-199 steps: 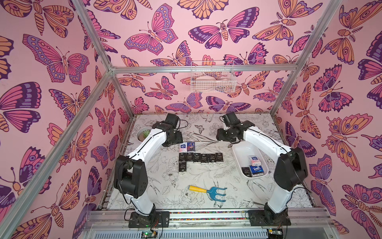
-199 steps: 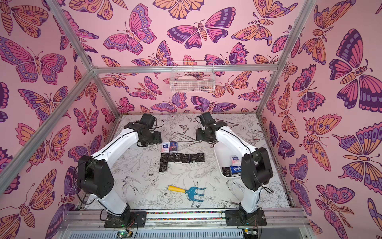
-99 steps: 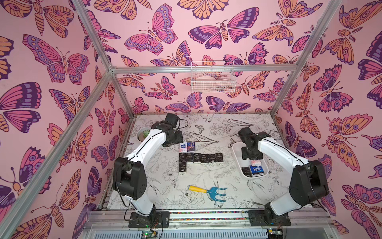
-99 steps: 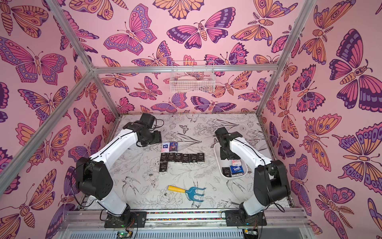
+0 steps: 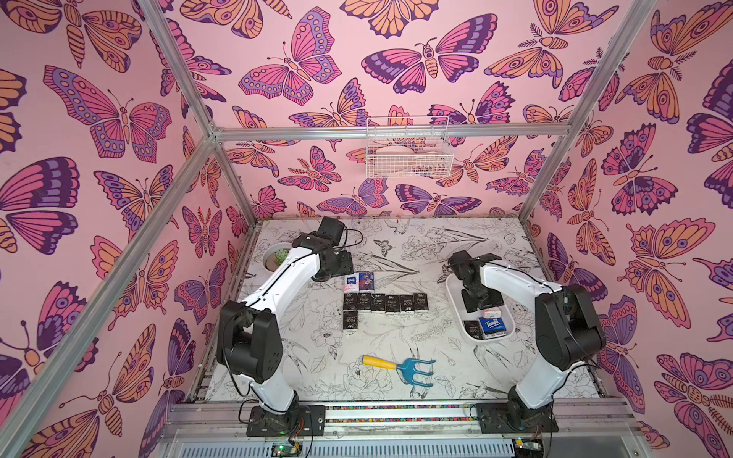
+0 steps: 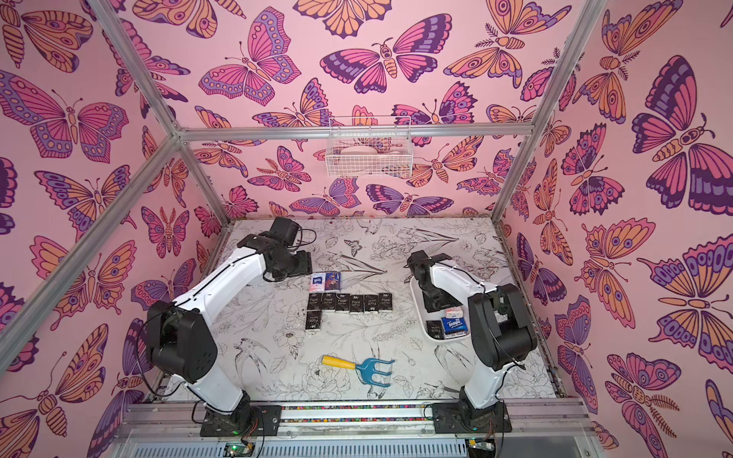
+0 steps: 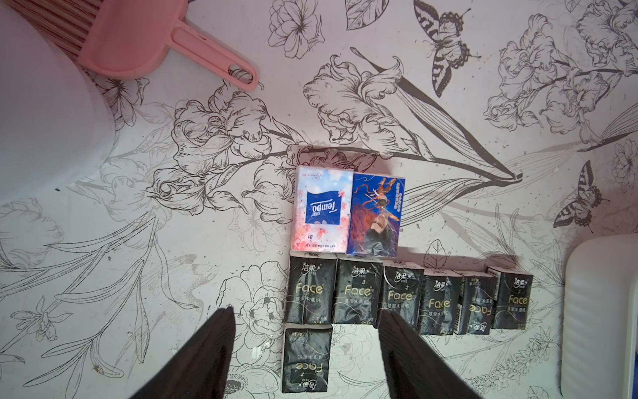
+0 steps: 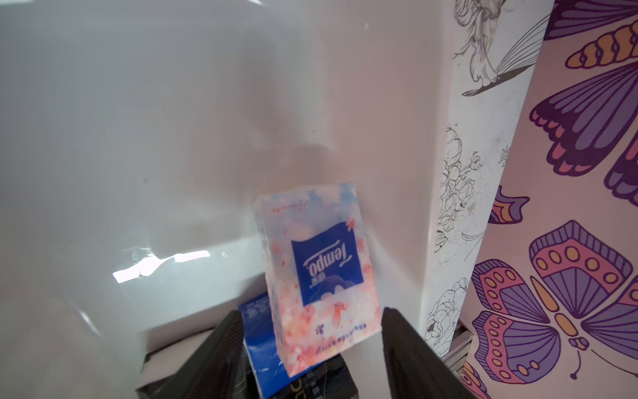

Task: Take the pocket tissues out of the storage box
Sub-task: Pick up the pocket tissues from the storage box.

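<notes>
Packets (image 5: 384,303) are sitting in rows on the desk (image 5: 396,345), nine of them, and the right arm (image 5: 511,281) has just swung back from there to the box (image 5: 453,301). The right jaws are spreading wider, gripping nothing, poised either side of a pink-white Tempo packet (image 8: 317,276) lying atop a blue one and a black one. At least four are waiting inside, so another pick looks due. The left jaws are hanging half open above the rows, empty.

This is looking like a lab robot cell: an aluminium frame (image 5: 396,133) is holding butterfly-print walls (image 5: 99,119) around a flower-print surface (image 5: 396,337), and two arms (image 5: 277,285) are sitting bolted to a front rail (image 5: 396,414).
</notes>
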